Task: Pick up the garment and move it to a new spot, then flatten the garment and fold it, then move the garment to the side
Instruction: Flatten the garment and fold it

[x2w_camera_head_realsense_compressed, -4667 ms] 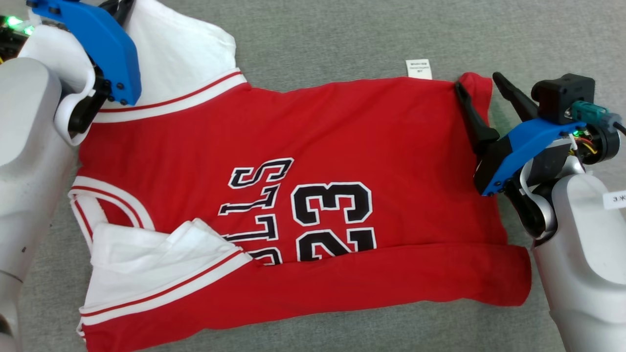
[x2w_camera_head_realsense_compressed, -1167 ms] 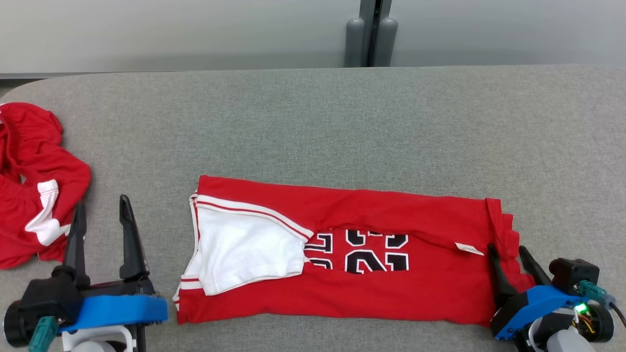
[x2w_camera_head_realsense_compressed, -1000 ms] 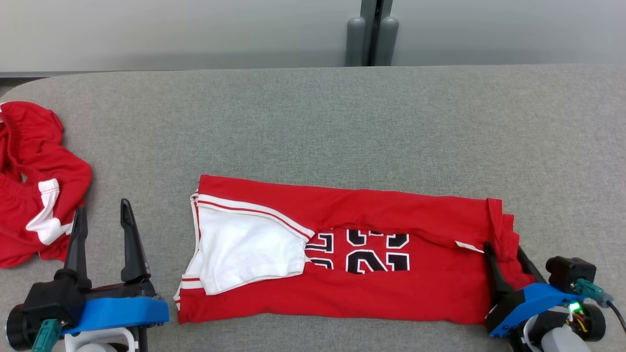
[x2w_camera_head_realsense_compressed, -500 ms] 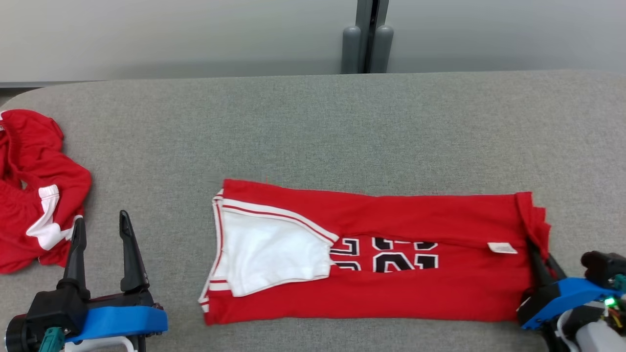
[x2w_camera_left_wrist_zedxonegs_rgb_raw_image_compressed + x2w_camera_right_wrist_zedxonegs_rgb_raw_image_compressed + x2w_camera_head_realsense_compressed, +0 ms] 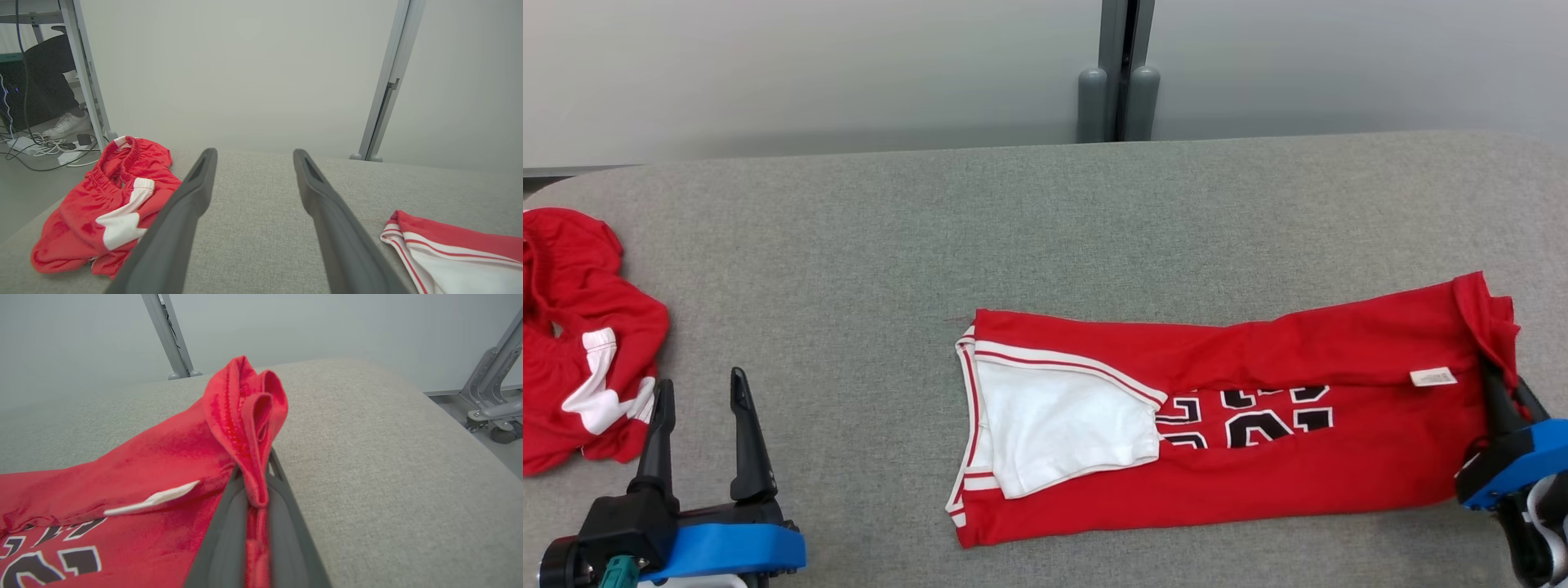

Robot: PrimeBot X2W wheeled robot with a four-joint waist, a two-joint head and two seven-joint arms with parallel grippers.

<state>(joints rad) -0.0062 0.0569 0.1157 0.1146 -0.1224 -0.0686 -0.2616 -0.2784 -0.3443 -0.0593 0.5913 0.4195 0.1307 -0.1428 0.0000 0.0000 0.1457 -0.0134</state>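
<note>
I am looking down on the grey cloth-covered table (image 5: 1045,212), which is taking up most of the head view, with a pale wall and a grey post (image 5: 1117,82) standing behind it at 12 o'clock. The garment (image 5: 1258,482), a red jersey, is lying folded into a long band in the table's 4 o'clock part, running from near the middle out towards 3 o'clock. Its white sleeve with red-and-white trim is lying on top at the 9 o'clock end, and black numerals edged in white are peeking out between the two folded-over long edges. The 3 o'clock end is bunching up and lifting off the table where my right gripper (image 5: 1507,400) is pinching it; on the right wrist view its fingers (image 5: 229,535) are clamping tight on a pleated ridge of the red hem.

Red shorts (image 5: 580,343) with white patches are lying crumpled at the table's 9 o'clock edge, well apart from the garment. My left gripper (image 5: 701,384) is sitting at 7 o'clock, between the shorts and the garment, its fingers spread wide with nothing in them. On the left wrist view a person's dark trouser leg and white shoe (image 5: 65,124) are showing beside cables on the floor. A small white label (image 5: 1432,376) is sticking out of the red cloth at 10 o'clock of the right gripper
</note>
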